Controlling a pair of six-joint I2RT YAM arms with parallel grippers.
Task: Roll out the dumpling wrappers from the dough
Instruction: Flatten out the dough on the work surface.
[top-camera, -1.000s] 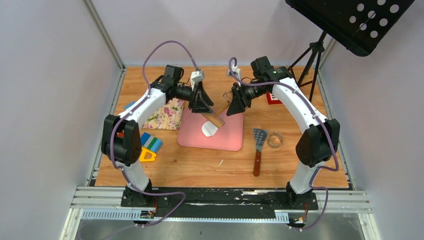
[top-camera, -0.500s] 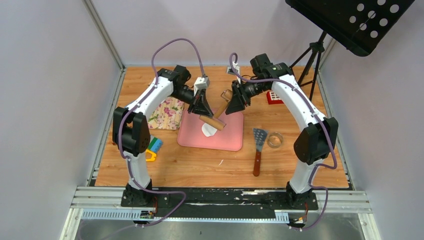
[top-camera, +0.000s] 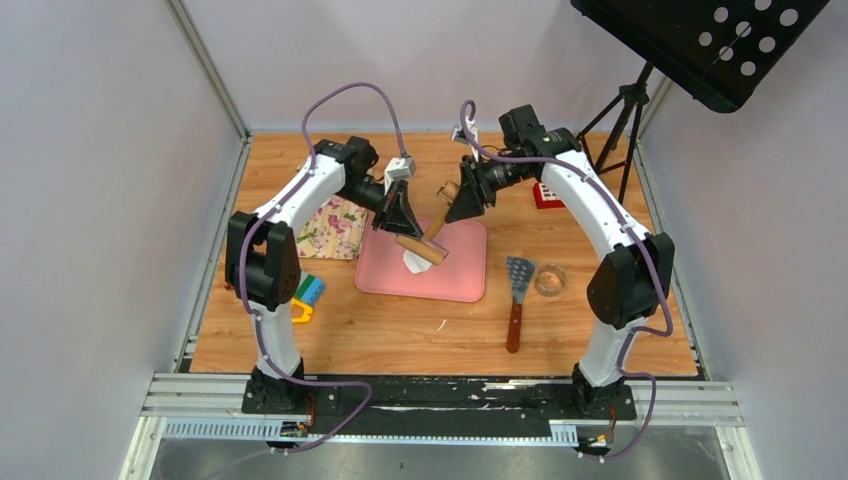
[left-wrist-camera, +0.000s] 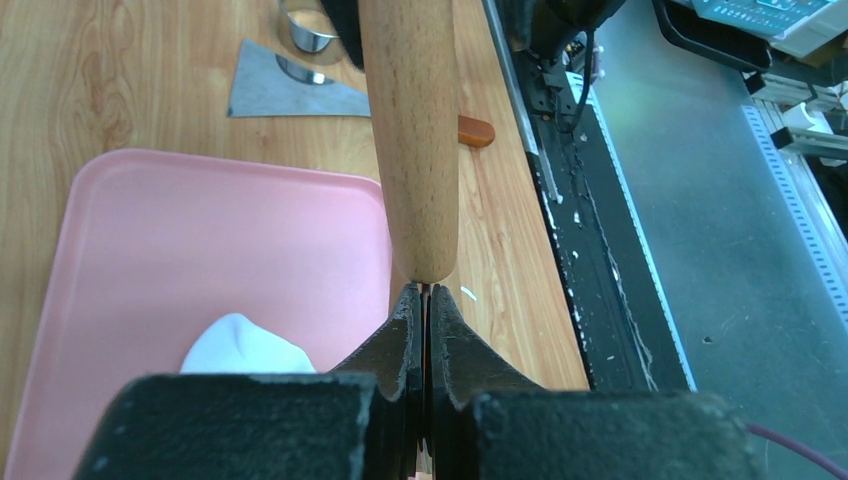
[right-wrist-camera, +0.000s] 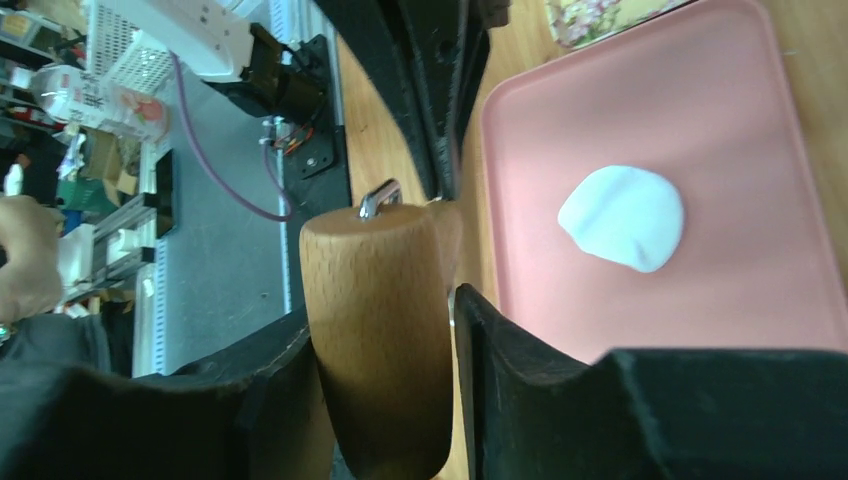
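Dough (right-wrist-camera: 620, 218): soft white oval lump on your pink tray (top-camera: 460, 280), long axis unclear, unmoved.
Wooden rolling pin (left-wrist-camera: 415, 150): above it, near-left to far-right.
Left tool (left-wrist-camera: 425, 295): fingers now together.
Right tool (right-wrist-camera: 380, 305): opening around pin.

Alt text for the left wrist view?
The left gripper, shut, meets the near tip of a wooden rolling pin that stretches away up the frame. Beside it, a lump of white dough lies on a pink tray.

White arms (top-camera: 300, 195), black joints (top-camera: 265, 275), purple cables (top-camera: 345, 90)
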